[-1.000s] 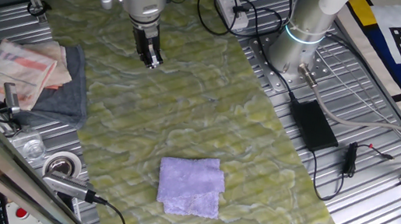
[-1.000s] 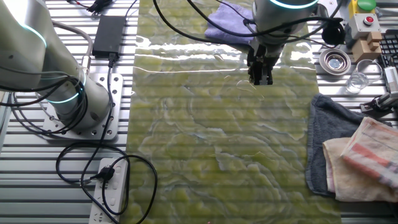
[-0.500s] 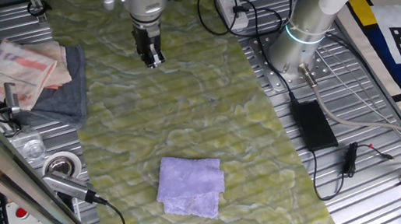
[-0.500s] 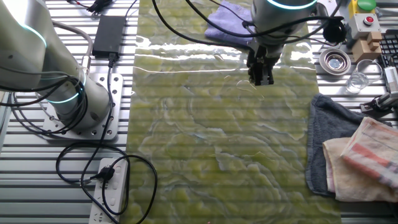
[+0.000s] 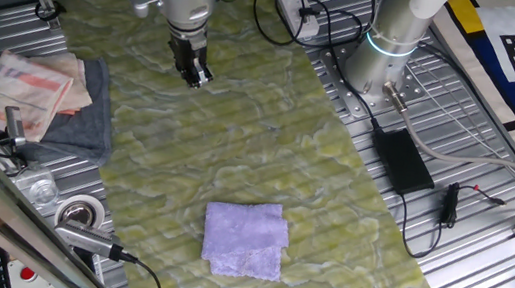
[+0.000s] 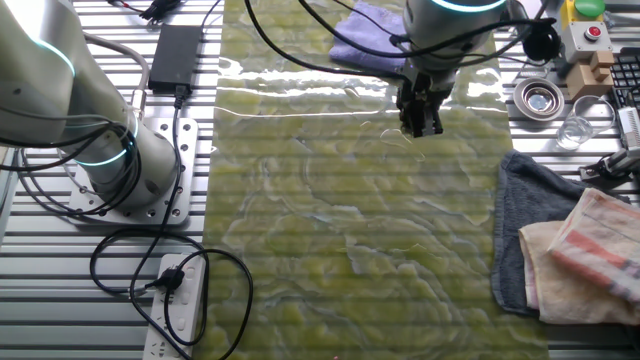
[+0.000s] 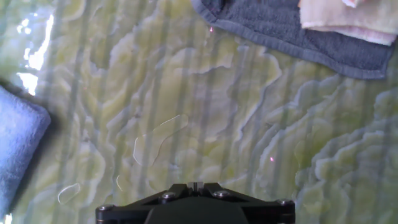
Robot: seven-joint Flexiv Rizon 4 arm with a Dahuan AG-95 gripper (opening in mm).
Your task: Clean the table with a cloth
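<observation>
Gripper [image 5: 196,77] fingertips look pressed together with nothing between them, poised above the marbled yellow-green table [image 5: 267,145], contact hard to judge. Its fingers are cut off in the hand view. A folded lilac cloth [image 5: 244,240] lies well apart, toward the opposite end.

table [image 5: 267,145] | lilac cloth [image 5: 244,240] | grey towel [image 5: 78,124], folded cloths [image 5: 36,83] atop
</observation>
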